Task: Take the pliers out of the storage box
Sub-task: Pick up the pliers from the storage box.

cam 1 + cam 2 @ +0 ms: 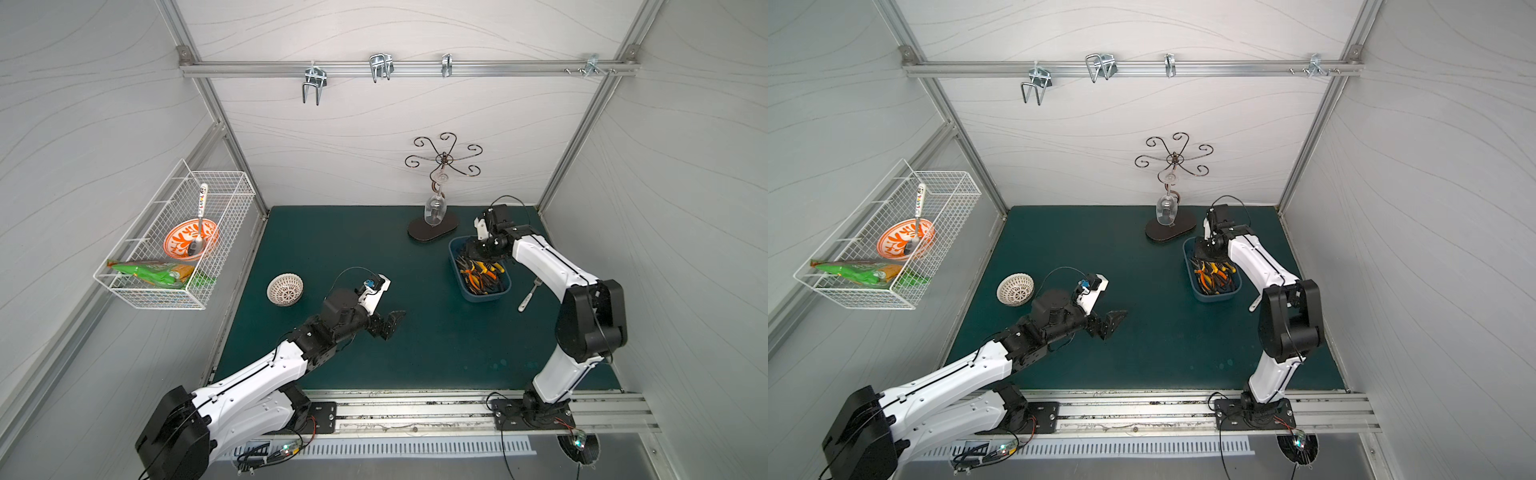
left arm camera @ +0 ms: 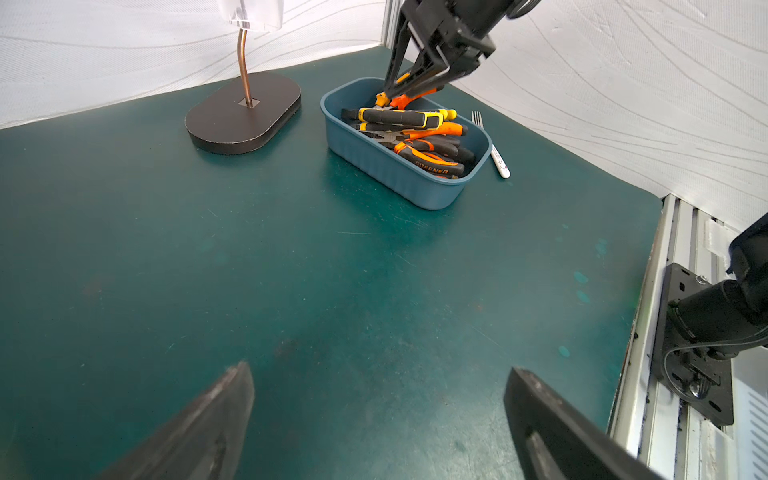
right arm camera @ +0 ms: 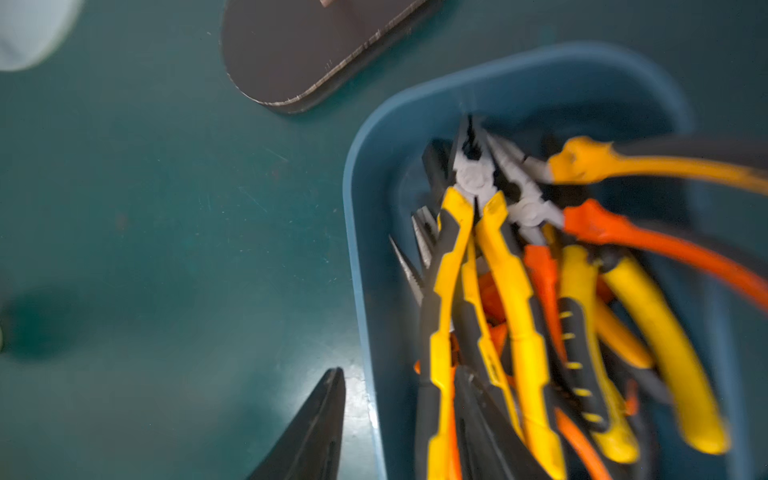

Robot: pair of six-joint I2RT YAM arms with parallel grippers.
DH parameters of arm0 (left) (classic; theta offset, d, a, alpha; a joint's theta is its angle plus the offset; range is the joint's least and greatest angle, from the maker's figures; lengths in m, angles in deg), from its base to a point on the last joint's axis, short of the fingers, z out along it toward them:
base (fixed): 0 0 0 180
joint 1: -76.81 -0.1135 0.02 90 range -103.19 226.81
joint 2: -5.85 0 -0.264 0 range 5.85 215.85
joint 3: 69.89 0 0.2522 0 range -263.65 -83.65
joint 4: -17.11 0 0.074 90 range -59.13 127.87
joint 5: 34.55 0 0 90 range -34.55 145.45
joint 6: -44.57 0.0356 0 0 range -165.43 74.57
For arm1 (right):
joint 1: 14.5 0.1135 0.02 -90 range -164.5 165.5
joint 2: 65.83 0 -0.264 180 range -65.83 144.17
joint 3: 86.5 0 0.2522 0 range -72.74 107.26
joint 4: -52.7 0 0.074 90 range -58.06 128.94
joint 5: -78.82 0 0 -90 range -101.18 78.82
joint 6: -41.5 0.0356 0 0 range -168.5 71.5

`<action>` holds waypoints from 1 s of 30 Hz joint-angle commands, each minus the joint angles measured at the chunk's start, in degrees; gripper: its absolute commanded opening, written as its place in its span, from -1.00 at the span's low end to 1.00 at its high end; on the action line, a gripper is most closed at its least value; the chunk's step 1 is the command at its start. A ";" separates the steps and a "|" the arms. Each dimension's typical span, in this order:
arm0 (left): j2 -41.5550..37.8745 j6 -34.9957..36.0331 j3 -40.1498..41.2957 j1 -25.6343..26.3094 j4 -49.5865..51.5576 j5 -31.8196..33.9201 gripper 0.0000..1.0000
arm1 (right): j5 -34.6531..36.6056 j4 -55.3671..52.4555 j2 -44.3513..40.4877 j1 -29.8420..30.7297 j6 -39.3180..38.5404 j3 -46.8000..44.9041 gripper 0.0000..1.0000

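So the pliers [image 2: 415, 133] are piled in the storage box [image 2: 386, 170], yellow-black and orange-black handles all crisscrossed, and I see none out on the green mat [image 2: 291, 270] yet. The box sits toward the back on the right arm's side, a fork [image 2: 480, 120] just beside it and the dark base of the glass stand [image 2: 243, 112] near its back end.

The right gripper [image 2: 409, 85] is down in the far end of the box, jaws partway apart with the side wall and a yellow-black handle between them. Honestly can't tell if it's clamped or just straddling; my right wrist view is a blur. The left gripper [image 2: 380, 370] hangs wide open over bare mat, well apart from the box, holding nothing.

What worries me: the handles interlock, so lifting one could drag a neighbour up and dump it over the rim. One finger [image 3: 316, 415] looks to be just outside the wall, so closing there might pinch the wall too and tip the light tub. A sideways shove would knock it into the fork or the stand, which has a wine glass [image 1: 435, 210] hanging on it. And a pinch on one rubbery handle could let the pair swing and slip.
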 commanded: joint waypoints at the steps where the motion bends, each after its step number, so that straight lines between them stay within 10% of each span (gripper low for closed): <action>1: -1.10 0.34 -1.39 0.28 -1.73 0.76 1.00 | -1.32 -5.42 2.61 0.40 0.10 2.82 -0.20; 12: -1.70 0.66 -1.30 0.26 -0.73 2.01 1.00 | 1.64 -9.38 6.41 0.84 -0.18 4.44 -0.26; 21: -1.31 -2.36 -1.50 0.31 -0.62 3.23 1.00 | 3.30 -8.73 4.00 1.89 -0.86 3.69 -0.97; 30: 0.72 -9.43 -3.21 0.28 -0.41 4.55 1.00 | 14.65 0.20 -5.48 7.05 -2.70 -4.87 -1.00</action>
